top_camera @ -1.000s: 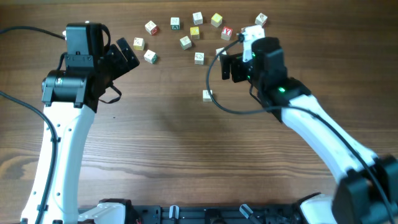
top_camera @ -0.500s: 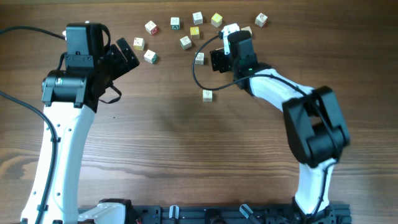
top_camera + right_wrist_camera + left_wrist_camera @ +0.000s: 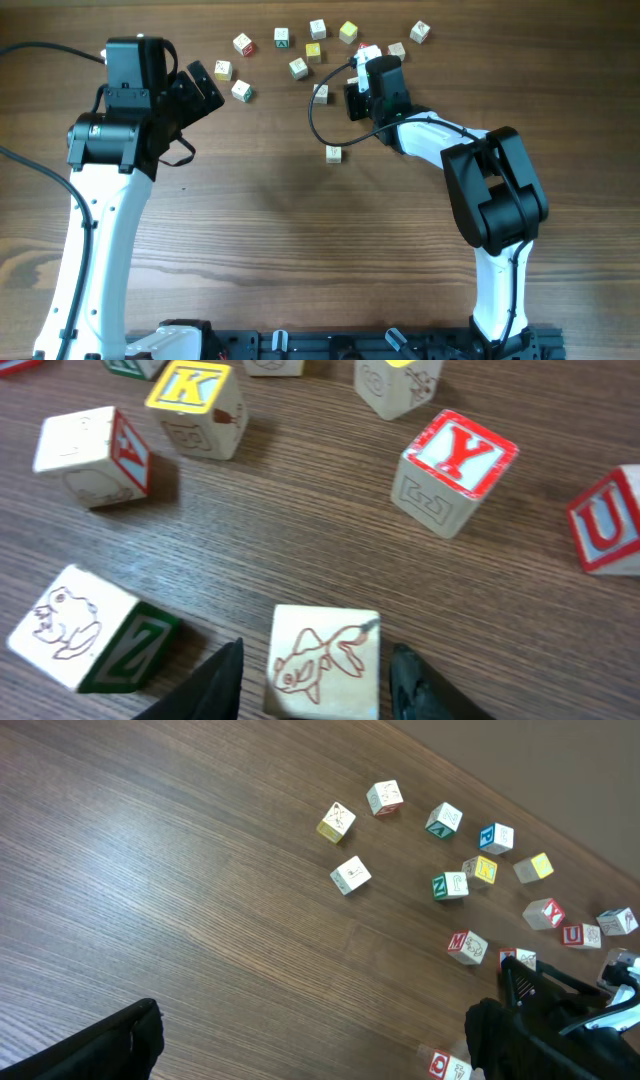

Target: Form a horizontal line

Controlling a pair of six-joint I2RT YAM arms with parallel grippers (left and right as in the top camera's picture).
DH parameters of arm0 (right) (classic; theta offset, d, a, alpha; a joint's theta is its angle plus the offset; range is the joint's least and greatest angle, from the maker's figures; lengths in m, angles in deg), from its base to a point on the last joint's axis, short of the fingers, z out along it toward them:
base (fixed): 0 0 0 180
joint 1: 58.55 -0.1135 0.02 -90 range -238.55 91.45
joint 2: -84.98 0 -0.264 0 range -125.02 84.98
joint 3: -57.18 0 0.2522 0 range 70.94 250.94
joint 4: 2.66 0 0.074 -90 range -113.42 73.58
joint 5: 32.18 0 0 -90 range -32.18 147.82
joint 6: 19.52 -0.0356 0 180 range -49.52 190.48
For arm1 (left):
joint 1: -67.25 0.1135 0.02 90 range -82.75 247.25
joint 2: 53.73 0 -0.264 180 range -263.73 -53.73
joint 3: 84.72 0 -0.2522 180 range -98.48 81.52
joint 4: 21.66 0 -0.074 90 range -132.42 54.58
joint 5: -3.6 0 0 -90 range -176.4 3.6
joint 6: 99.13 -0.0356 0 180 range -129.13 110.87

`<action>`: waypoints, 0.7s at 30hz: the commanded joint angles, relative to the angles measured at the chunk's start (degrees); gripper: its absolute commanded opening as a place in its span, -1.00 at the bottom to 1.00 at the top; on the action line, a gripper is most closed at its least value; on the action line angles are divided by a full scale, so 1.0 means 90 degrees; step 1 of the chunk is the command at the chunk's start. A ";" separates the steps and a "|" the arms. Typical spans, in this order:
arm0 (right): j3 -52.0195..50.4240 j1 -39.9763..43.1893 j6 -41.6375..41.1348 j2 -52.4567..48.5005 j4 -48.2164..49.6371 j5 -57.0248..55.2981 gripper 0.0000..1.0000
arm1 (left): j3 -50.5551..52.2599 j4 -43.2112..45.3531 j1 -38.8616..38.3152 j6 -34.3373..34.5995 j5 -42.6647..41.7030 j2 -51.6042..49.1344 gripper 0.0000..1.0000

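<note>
No horizontal line is in view; small wooden letter cubes lie scattered at the back of the table (image 3: 300, 230). My right gripper (image 3: 318, 653) straddles a pale cube with a red fish drawing (image 3: 325, 660), one finger on each side with a thin gap at each. Overhead, that gripper (image 3: 354, 88) sits among the cubes. Close by are a green Z cube (image 3: 100, 640), a red Y cube (image 3: 455, 460) and a yellow K cube (image 3: 195, 405). My left gripper (image 3: 200, 88) hangs wide open and empty (image 3: 310, 1055) at the left of the cluster.
One lone cube (image 3: 333, 153) lies nearer the table's middle, apart from the rest. A red U cube (image 3: 610, 525) sits at the right edge of the right wrist view. The right arm (image 3: 560, 1020) reaches into the left wrist view at lower right.
The right gripper moved left and back into the cluster, and its jaws narrowed around the fish cube. The left arm stayed still.
</note>
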 commanded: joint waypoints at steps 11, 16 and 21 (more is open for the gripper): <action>0.0168 0.0005 -0.0260 0.0104 -0.0172 0.0202 -0.63 | -0.0015 -0.0005 0.0036 0.0058 -0.0051 0.0095 1.00; 0.0168 0.0005 -0.0257 0.0729 -0.0702 0.0204 -0.68 | -0.0015 -0.0005 0.0036 0.0058 -0.0051 0.0095 1.00; 0.0168 -0.0012 -0.0306 0.1608 -0.1967 0.0204 -0.73 | -0.0015 -0.0005 0.0036 0.0058 -0.0051 0.0095 1.00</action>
